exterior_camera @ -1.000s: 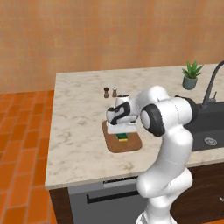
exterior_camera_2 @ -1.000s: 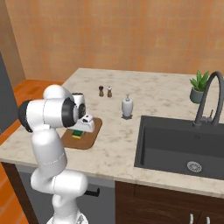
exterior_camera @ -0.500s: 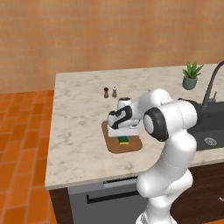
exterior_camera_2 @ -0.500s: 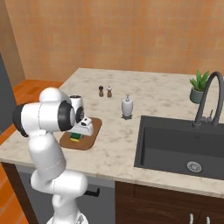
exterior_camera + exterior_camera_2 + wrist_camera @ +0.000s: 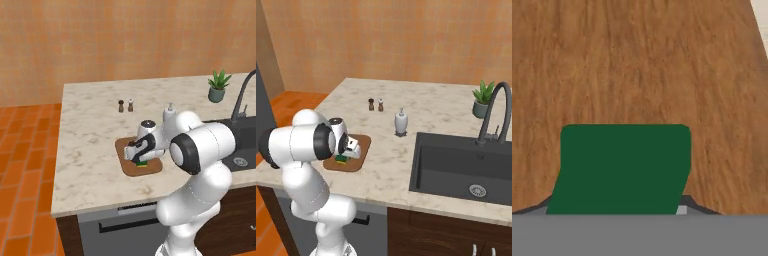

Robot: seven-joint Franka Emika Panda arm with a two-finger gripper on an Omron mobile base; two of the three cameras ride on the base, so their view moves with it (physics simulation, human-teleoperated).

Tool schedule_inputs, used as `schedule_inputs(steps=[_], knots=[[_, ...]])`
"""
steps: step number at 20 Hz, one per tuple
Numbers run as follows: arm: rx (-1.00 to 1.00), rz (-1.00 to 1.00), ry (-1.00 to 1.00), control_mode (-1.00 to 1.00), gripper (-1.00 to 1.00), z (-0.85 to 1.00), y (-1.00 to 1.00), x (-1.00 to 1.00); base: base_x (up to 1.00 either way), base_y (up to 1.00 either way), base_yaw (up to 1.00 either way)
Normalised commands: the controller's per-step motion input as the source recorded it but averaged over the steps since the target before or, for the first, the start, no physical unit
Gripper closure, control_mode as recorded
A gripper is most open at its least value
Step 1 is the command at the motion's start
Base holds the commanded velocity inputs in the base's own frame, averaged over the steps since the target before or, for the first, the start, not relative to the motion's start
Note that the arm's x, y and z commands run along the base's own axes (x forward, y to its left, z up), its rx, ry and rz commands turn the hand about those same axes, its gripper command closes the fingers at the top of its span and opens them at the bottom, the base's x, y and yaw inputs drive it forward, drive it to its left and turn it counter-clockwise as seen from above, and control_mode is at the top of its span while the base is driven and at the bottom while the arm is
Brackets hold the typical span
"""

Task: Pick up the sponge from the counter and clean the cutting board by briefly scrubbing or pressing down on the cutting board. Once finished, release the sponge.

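The brown wooden cutting board (image 5: 127,168) (image 5: 362,144) lies on the marble counter (image 5: 90,130) (image 5: 426,107) near its front edge. My gripper (image 5: 138,157) (image 5: 345,156) points down at the board, shut on the sponge (image 5: 141,163) (image 5: 341,160), whose yellow base rests against the wood. In the hand view the sponge's dark green top (image 5: 624,167) sits between the finger tips, with the board's grain (image 5: 637,60) all around it. The fingers themselves show at the bottom of the view, below the sponge.
Two small shakers (image 5: 125,105) (image 5: 375,104) stand behind the board. A white soap dispenser (image 5: 170,113) (image 5: 401,122) is to its right. Further right are the dark sink (image 5: 466,165), its curved faucet (image 5: 491,112) and a potted plant (image 5: 218,86) (image 5: 483,100).
The hand has come down and slightly toward the front edge, bringing the sponge lower onto the board. The board and the other things have stayed put.
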Motion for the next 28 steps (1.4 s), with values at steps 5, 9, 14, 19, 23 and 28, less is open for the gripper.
schedule_inputs(steps=[5, 9, 14, 19, 23, 28], knots=[[0.0, 0.25, 0.04, -1.0, 1.0, -0.22, -0.51, -0.61, 0.0, 0.0, 0.0], [0.0, 0.23, 0.09, -1.0, 1.0, 0.0, -0.74, 0.13, 0.0, 0.0, 0.0], [0.0, 0.12, 0.24, -1.0, 1.0, -0.02, -0.52, 0.88, 0.0, 0.0, 0.0], [-0.03, 0.13, 0.18, -1.0, 1.0, -0.01, 0.0, 0.99, 0.0, 0.0, 0.0], [-0.05, 0.1, 0.1, -1.0, 1.0, -0.18, 0.0, 0.86, 0.0, 0.0, 0.0], [-0.01, 0.03, 0.0, -1.0, 1.0, -0.17, 0.0, 0.46, 0.0, 0.0, 0.0]])
